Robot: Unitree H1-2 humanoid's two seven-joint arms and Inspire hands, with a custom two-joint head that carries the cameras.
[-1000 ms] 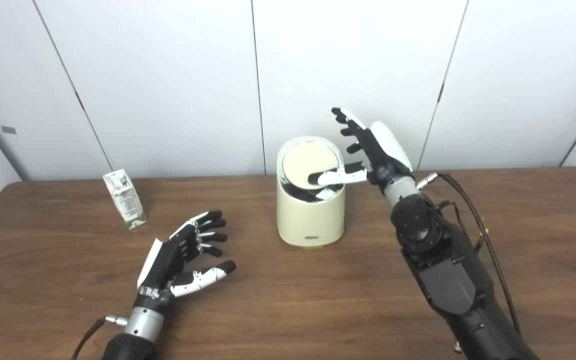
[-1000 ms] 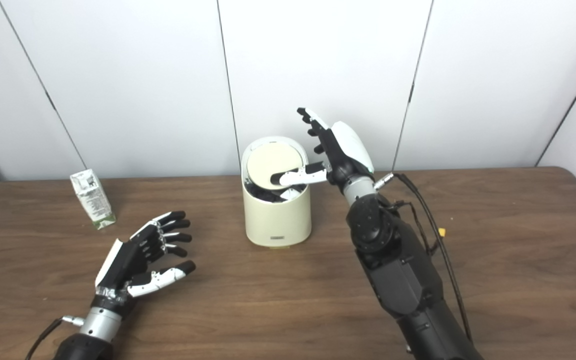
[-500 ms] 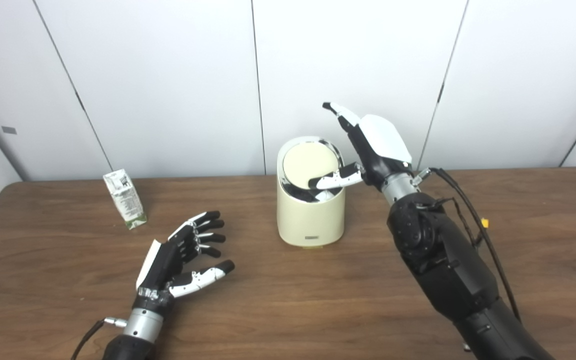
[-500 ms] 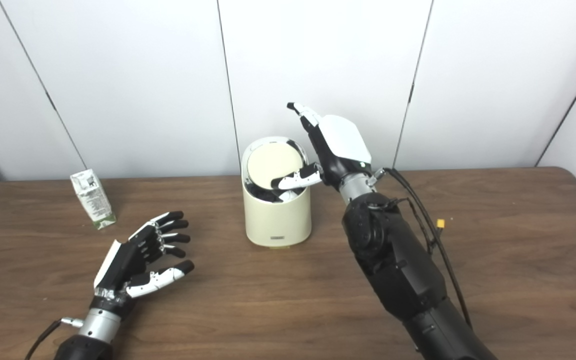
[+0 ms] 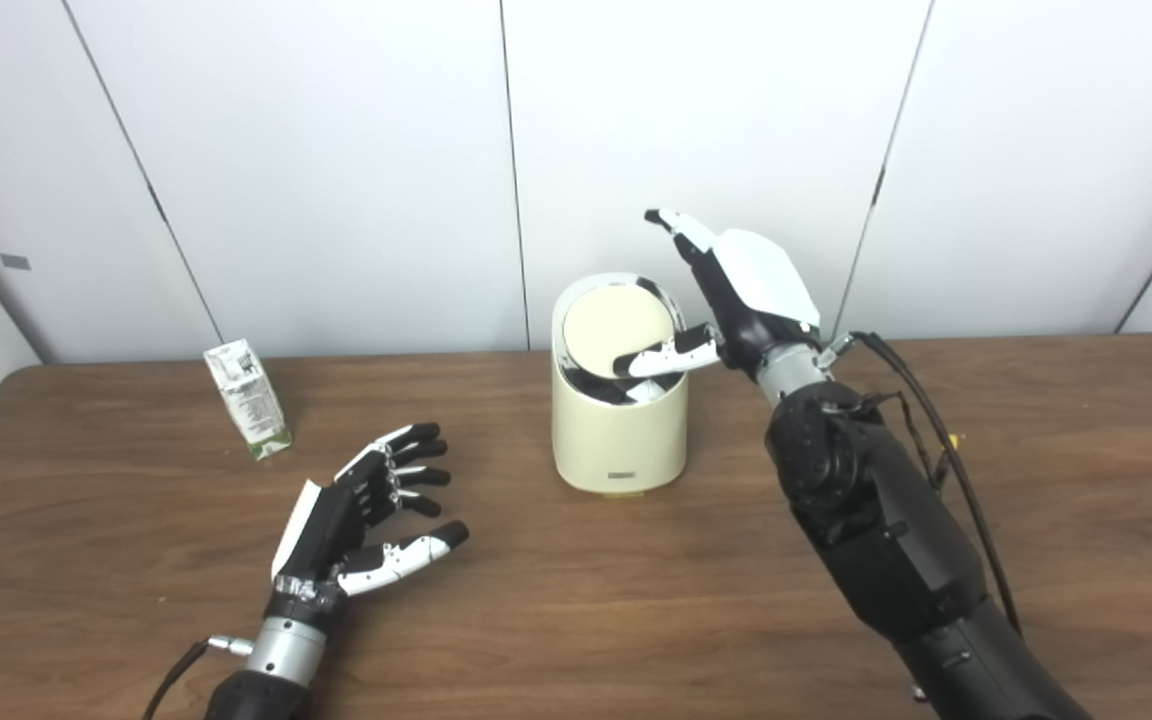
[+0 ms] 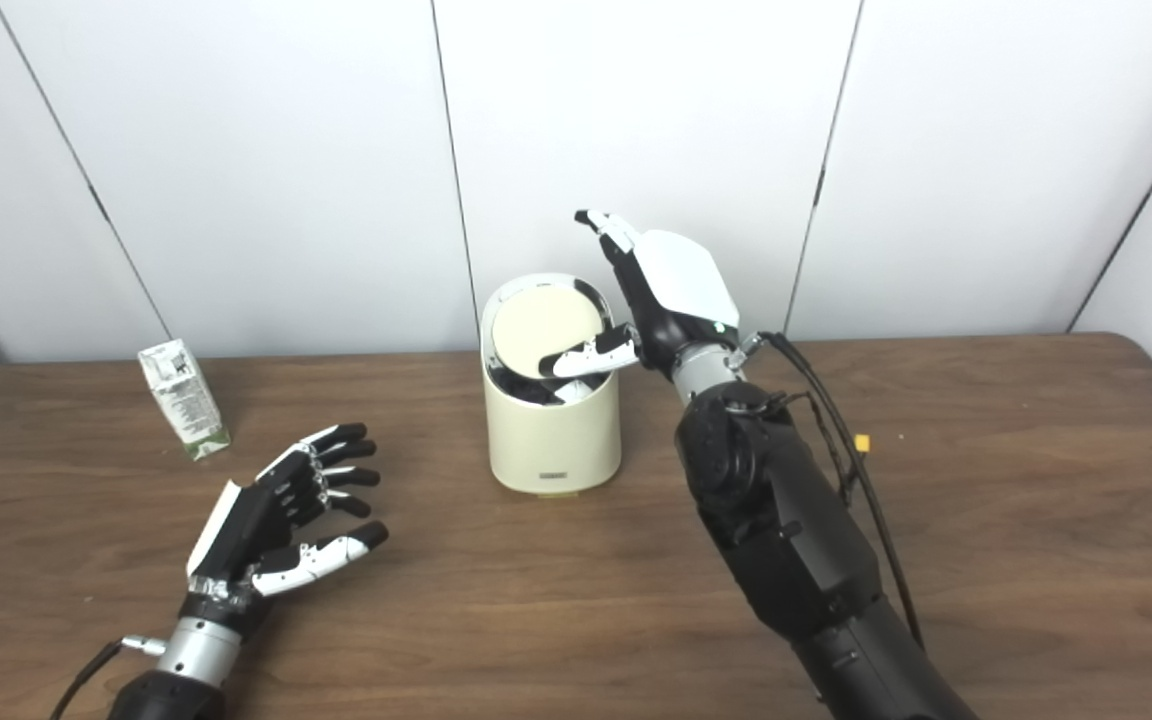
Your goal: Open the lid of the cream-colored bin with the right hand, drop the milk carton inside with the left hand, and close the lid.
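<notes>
Carton (image 5: 247, 400) well left of bin (image 5: 619, 430)

The bin (image 5: 619, 430) is cream all over, its tilted lid (image 5: 618, 332) a paler cream disc edged in shiny silver, with a dark interior below. Left of the bin, the milk carton (image 5: 247, 399) is white with grey print and a green base. Both hands, the right hand (image 5: 736, 290) and the left hand (image 5: 361, 510), are black with white shells. The table (image 5: 576, 600) is dark brown woodgrain; the wall panels (image 5: 336, 150) are plain white.
</notes>
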